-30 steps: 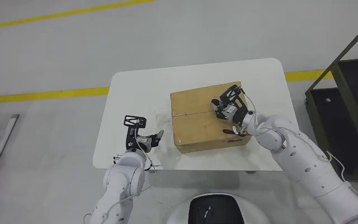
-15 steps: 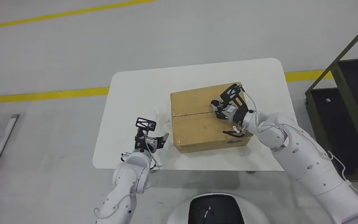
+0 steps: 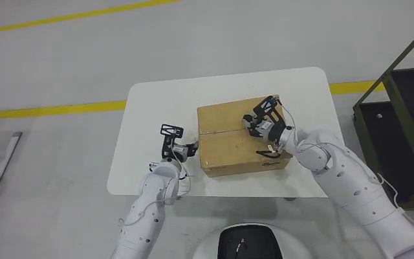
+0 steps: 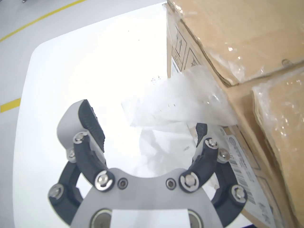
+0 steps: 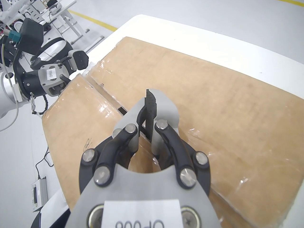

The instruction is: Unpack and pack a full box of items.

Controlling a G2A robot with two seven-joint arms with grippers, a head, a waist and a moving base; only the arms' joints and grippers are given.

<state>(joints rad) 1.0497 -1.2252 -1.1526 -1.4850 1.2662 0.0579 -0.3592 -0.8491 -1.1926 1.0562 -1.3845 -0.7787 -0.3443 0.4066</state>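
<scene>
A closed cardboard box (image 3: pixel 226 116) sits in the middle of the white table (image 3: pixel 149 110); its two top flaps meet at a seam with clear tape remains. My left gripper (image 3: pixel 189 150) is low beside the box's left side, open (image 4: pixel 146 126). A loose strip of clear tape (image 4: pixel 175 100) hangs off the box's side wall (image 4: pixel 180 46) just ahead of the fingers, touching neither. My right gripper (image 3: pixel 248 123) rests over the box top near the seam, its fingers shut together (image 5: pixel 149 110) with nothing visible between them.
The table has bare room left of and behind the box. A dark metal frame cart (image 3: pixel 388 110) stands off the table's right end. Yellow lines (image 3: pixel 58 109) mark the floor.
My left arm has swung right and forward, bringing its open gripper up to the box's left side. The right gripper has stayed over the box top.
</scene>
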